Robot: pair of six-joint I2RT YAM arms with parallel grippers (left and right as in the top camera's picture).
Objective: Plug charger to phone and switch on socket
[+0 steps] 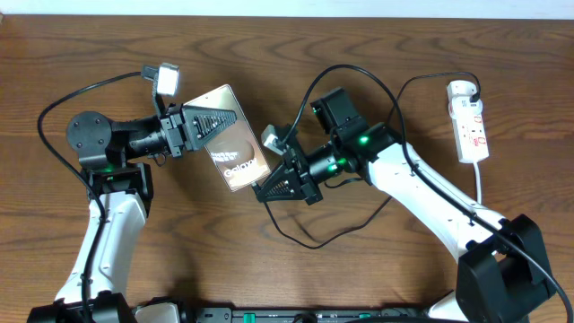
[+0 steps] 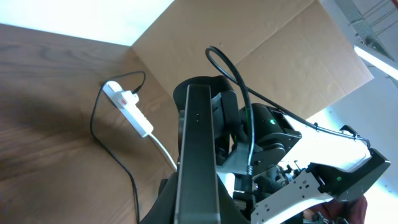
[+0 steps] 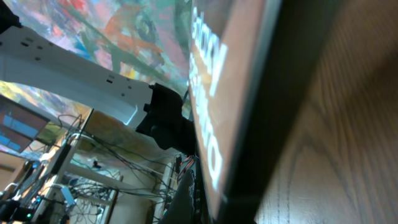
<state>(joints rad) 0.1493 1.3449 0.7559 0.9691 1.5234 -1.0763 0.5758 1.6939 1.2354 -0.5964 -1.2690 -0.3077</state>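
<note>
The left gripper (image 1: 229, 117) was clamped on the top end of the phone (image 1: 235, 152), holding it tilted near the middle of the wooden table (image 1: 359, 36). White "Galaxy" lettering showed on its grey-brown screen; a smaller line above was too fine to read. The right gripper (image 1: 261, 189) was at the phone's lower end, and its jaws were closed. The white power strip (image 1: 470, 126), marked in red, lay well apart at the right, with the charger cable (image 1: 309, 244) looping away from it.
</note>
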